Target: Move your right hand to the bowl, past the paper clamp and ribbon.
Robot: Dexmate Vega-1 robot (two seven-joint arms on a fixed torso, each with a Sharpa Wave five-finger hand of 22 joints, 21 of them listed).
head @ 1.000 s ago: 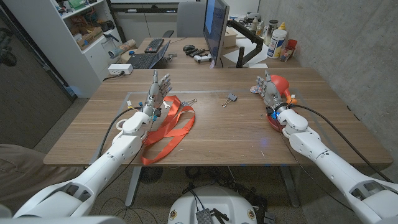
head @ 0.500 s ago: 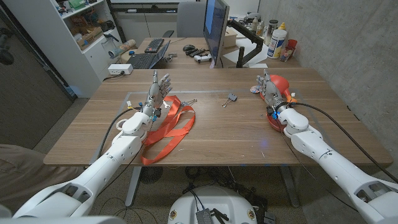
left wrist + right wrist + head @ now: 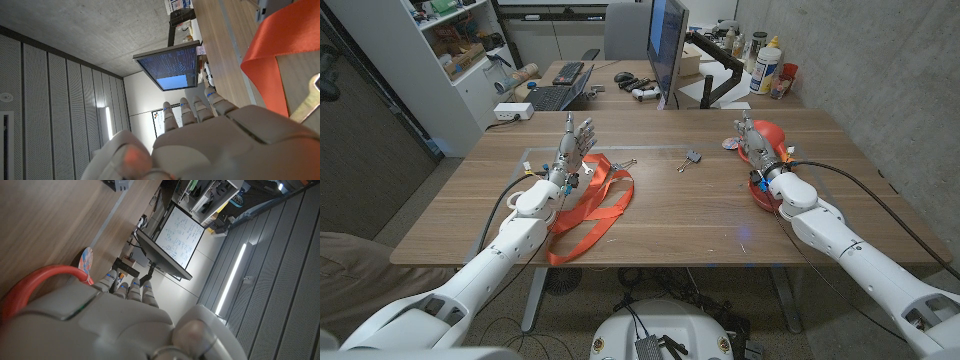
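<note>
Wooden counter [image 3: 670,215], shelving upper left of frame, second desk with monitor [image 3: 666,40] behind, concrete wall at right. I see my left robot hand [image 3: 573,145] at center-left, fingers apart and upright, holding nothing, over the orange ribbon [image 3: 592,205]. Paper clamp [image 3: 691,158] at center, bare wood around it. Right robot hand [image 3: 756,145] at center-right open in the air above the red bowl [image 3: 768,135]. Right counter edge is near.
</note>
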